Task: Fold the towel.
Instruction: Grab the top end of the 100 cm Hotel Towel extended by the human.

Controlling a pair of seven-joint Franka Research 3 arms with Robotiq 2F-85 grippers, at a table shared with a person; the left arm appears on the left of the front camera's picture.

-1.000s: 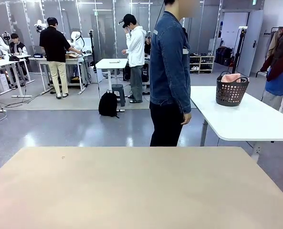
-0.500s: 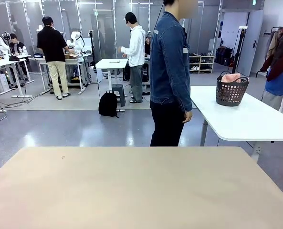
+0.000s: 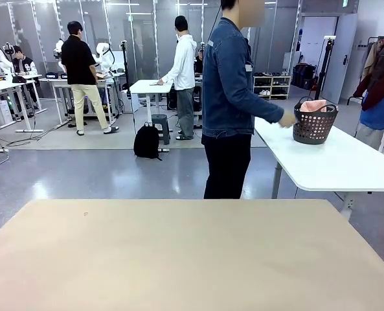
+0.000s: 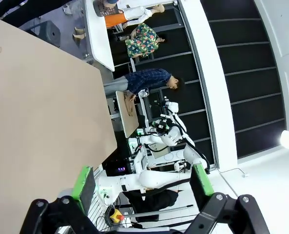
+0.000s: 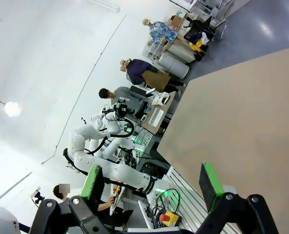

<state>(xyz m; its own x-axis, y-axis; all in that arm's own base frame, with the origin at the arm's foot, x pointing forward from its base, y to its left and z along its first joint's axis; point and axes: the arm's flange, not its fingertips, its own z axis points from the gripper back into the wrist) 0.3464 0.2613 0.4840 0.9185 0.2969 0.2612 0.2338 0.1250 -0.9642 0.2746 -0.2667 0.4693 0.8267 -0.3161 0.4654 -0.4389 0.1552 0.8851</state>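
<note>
The salmon-pink towel (image 3: 313,105) lies bunched in a dark plastic basket (image 3: 314,125) on a white side table (image 3: 347,165) beyond the far right corner of my table. A person in a denim jacket (image 3: 229,84) stands at the far side and stretches a hand (image 3: 287,119) to the basket's rim. In the left wrist view, my left gripper (image 4: 142,181) is open with nothing between its green pads, held above the tan table (image 4: 37,122). Seen from the right wrist, my right gripper (image 5: 150,180) is also open and empty over the tan table (image 5: 241,122).
The tan table (image 3: 192,259) spans the front view's lower half, bare. Behind the person lie an open floor, a black backpack (image 3: 146,141) and other tables with people. A clothes rack (image 3: 381,78) stands at the far right.
The person has raised an arm from their side and reached right to the basket holding the towel. People in the background have shifted. The tan table is unchanged.
</note>
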